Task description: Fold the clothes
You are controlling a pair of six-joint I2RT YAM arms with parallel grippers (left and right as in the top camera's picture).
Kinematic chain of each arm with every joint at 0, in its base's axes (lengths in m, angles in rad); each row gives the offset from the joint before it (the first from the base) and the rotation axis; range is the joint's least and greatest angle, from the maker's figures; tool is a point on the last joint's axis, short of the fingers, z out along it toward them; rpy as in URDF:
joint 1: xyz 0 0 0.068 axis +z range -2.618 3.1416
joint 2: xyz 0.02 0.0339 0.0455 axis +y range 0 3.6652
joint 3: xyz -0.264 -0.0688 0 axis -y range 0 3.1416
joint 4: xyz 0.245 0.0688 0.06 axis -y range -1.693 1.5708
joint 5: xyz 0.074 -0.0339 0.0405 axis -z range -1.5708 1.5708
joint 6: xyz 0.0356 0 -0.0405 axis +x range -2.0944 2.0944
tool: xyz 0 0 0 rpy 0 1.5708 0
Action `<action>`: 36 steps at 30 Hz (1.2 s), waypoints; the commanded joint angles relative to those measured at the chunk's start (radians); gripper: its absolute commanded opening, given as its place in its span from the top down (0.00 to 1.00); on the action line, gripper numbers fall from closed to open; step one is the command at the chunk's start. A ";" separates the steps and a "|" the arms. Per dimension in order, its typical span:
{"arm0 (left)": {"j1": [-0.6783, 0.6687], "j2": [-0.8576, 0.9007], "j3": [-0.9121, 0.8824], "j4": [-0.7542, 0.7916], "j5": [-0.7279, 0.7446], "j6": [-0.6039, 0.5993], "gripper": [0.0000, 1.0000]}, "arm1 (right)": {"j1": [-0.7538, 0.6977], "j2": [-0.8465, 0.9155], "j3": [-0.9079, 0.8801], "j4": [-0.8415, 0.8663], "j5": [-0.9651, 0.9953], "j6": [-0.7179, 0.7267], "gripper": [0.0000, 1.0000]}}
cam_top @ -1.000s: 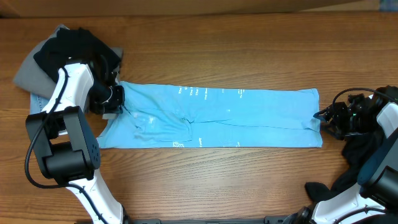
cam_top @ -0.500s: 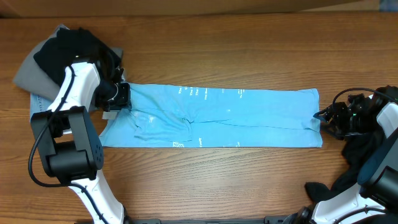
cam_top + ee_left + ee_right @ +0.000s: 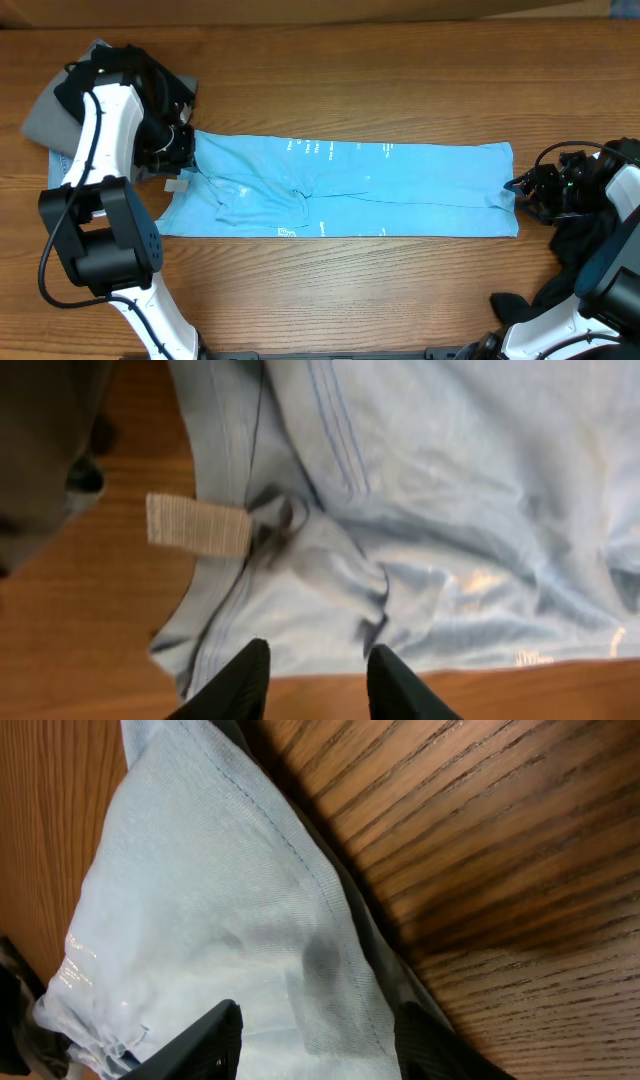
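Light blue pants (image 3: 350,185) lie flat across the table, waist to the left, leg ends to the right. My left gripper (image 3: 180,150) is open and empty at the waist's far corner. In the left wrist view its fingers (image 3: 315,680) hover above the waistband (image 3: 300,560), near a beige tag (image 3: 198,525). My right gripper (image 3: 517,186) is at the leg ends. In the right wrist view its fingers (image 3: 320,1045) are spread open with the cuff fabric (image 3: 200,900) lying between them.
A pile of black and grey clothes (image 3: 110,70) sits at the far left behind the left arm. A dark garment (image 3: 580,240) lies under the right arm at the right edge. Bare wood runs along the front (image 3: 350,290) and the back.
My left gripper moved a little right onto the waist, then back left and farther away. The waist fabric shifted slightly. The right arm has not moved.
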 commanded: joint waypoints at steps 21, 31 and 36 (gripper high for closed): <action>-0.021 -0.024 -0.058 0.100 0.122 0.012 0.43 | 0.061 0.003 -0.080 0.222 0.098 -0.086 0.34; -0.030 -0.024 -0.058 0.105 0.123 0.012 0.44 | 0.175 0.053 -0.093 0.203 0.311 -0.019 0.54; -0.030 -0.024 -0.058 0.089 0.122 0.013 0.45 | 0.156 0.074 -0.093 0.187 0.335 0.013 0.62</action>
